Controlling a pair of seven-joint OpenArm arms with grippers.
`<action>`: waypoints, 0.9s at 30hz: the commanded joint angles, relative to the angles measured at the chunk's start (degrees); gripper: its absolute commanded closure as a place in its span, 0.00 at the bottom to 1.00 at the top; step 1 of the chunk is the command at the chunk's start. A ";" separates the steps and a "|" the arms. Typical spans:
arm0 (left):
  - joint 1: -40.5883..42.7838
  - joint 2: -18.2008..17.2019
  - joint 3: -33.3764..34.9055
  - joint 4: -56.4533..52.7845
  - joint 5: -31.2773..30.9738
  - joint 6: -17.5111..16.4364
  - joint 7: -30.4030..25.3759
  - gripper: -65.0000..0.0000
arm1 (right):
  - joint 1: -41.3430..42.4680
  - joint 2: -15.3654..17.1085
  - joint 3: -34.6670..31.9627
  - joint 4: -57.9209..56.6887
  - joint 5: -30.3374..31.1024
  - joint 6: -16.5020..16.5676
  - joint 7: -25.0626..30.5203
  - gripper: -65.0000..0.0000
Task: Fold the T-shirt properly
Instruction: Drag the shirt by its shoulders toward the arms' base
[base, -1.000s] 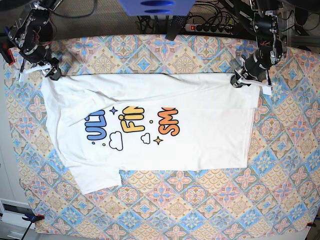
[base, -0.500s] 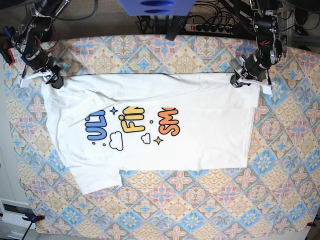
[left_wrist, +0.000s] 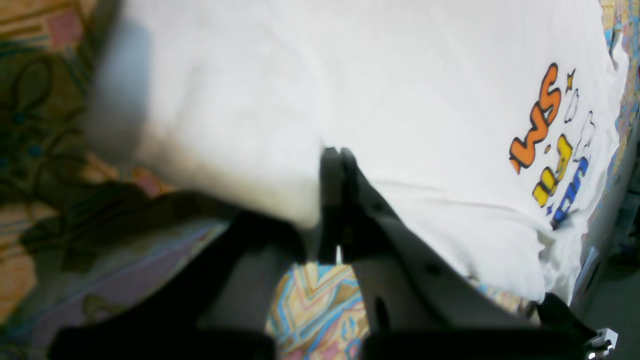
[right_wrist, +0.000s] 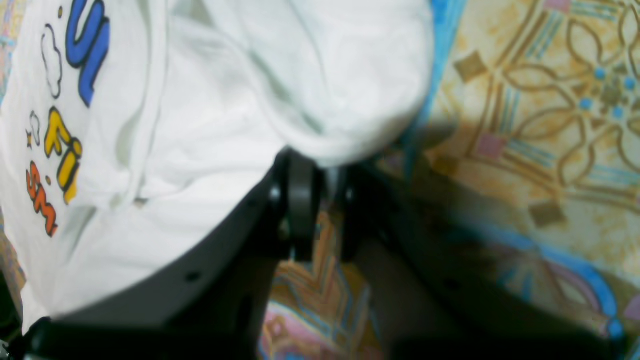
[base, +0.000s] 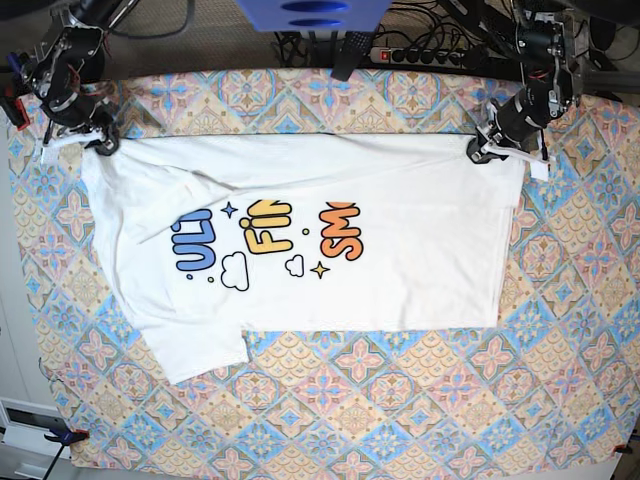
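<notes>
**Ana:** Base view first: what takes up the most room?

**Ben:** A patterned tablecloth (base: 400, 400) in blue, orange and cream tiles, and spread across its middle the T-shirt (base: 400, 270), white, print side up, with blue, yellow and orange letters. One sleeve (base: 200, 355) sticks out at the near left.

**Ana:** Flat?

**Ben:** Mostly. The far edge is drawn taut between the two arms, with creases running from the far-left corner.

**Ana:** And the left gripper (base: 484, 148)?

**Ben:** It sits at the far-right corner of the T-shirt in that view. Its wrist camera shows the dark fingers (left_wrist: 331, 200) pressed together with the white cloth's edge pinched between them.

**Ana:** The right gripper (base: 100, 142)?

**Ben:** At the far-left corner. Its own camera shows the fingers (right_wrist: 300, 200) nearly together, a narrow gap between them, and a fold of the T-shirt (right_wrist: 320, 90) bunched into that gap. It looks clamped on the cloth.

**Ana:** Anything small?

**Ben:** Something black and white beyond the tablecloth's left edge.
</notes>
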 joint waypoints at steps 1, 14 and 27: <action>1.12 -0.96 -0.32 0.59 1.04 0.54 -0.09 1.00 | -1.65 1.08 1.08 1.78 -0.82 -0.62 -0.04 0.90; 9.65 -2.99 -0.32 0.68 1.04 -1.57 -0.09 1.00 | -12.99 0.90 1.08 15.76 -0.73 -0.62 -0.04 0.90; 12.72 -2.90 -0.40 0.77 0.95 -1.66 -0.17 1.00 | -15.89 0.64 0.90 16.11 -0.73 -0.62 -0.13 0.89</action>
